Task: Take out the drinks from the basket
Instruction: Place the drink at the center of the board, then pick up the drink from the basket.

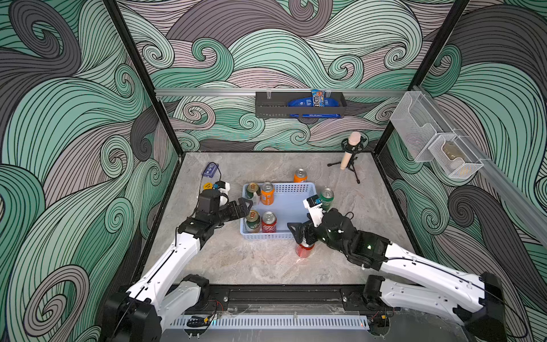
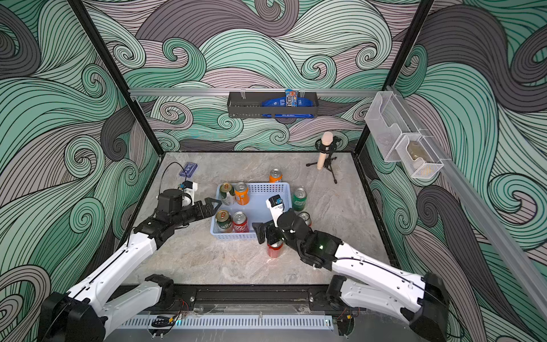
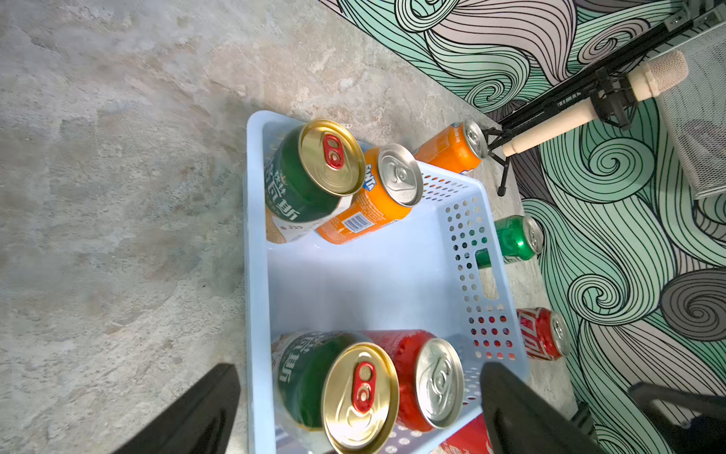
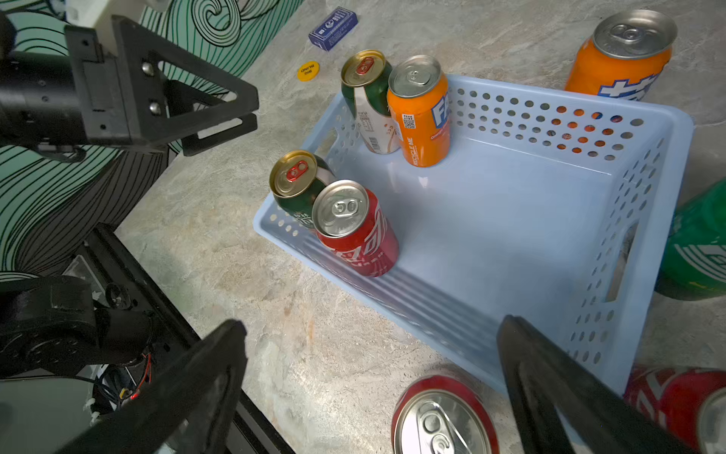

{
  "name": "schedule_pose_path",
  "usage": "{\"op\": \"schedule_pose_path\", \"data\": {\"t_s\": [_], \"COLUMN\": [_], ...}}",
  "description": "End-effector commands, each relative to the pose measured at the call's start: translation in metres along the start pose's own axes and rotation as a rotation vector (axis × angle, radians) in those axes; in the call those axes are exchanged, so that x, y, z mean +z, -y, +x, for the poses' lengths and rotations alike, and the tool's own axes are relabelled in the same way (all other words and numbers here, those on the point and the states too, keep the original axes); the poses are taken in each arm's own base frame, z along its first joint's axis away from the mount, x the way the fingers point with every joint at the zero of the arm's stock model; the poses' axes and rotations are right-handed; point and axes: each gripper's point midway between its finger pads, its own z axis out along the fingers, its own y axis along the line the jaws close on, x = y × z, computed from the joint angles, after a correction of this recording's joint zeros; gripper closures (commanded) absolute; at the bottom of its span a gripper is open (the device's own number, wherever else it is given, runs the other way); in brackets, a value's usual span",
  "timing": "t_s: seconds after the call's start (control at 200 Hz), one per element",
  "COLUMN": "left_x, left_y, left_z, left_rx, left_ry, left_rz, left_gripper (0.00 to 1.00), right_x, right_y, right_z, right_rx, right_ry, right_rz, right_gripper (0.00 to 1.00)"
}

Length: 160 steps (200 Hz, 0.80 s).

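The light-blue basket (image 1: pixel 288 207) sits mid-table. It holds two green-and-cream cans (image 1: pixel 252 191) (image 1: pixel 252 221), an orange can (image 1: pixel 267 194) and a red can (image 1: pixel 268 222), all upright. On the table outside stand an orange can (image 1: pixel 300 176), a green can (image 1: pixel 327 199), a red can (image 2: pixel 305 218) and another red can (image 1: pixel 304 250) (image 4: pixel 444 416) by the basket's near right corner. My right gripper (image 1: pixel 300 238) (image 4: pixel 373 326) hangs open over that last can without touching it. My left gripper (image 1: pixel 248 209) (image 3: pixel 359 369) is open at the basket's left rim, by the nearer green-and-cream can (image 3: pixel 353 393).
A microphone on a small tripod (image 1: pixel 350 154) stands at the back right. A blue box (image 1: pixel 210 170) and a yellow disc (image 1: pixel 207 186) lie at the back left. A black wall rack (image 1: pixel 299 106) and mesh bins (image 1: pixel 453 160) hang on the walls.
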Motion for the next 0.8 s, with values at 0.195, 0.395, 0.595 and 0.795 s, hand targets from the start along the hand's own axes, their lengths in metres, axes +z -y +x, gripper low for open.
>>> {"op": "schedule_pose_path", "data": {"t_s": [0.195,0.395,0.595,0.795], "left_x": [-0.010,0.001,0.012,0.014], "left_y": [0.009,0.003,-0.009,-0.019], "left_z": [-0.025,-0.032,-0.037,-0.039], "left_rx": [0.067,0.065,0.043,0.004], "left_ry": [0.080,0.072,0.067,0.076], "left_rz": [-0.017,-0.051,-0.097,-0.103], "left_gripper": [0.01,0.01,0.01,0.01], "right_x": [0.039,0.067,0.098,0.137], "right_y": [0.022,0.027,0.030,0.024], "right_z": [-0.027,-0.044,-0.057,-0.062], "right_rx": [0.064,0.078,0.077,0.080], "right_ry": [-0.096,-0.128,-0.149,-0.187], "right_rz": [0.047,0.046,0.065,0.015], "right_gripper": [0.02,0.04,0.04,0.05]}}
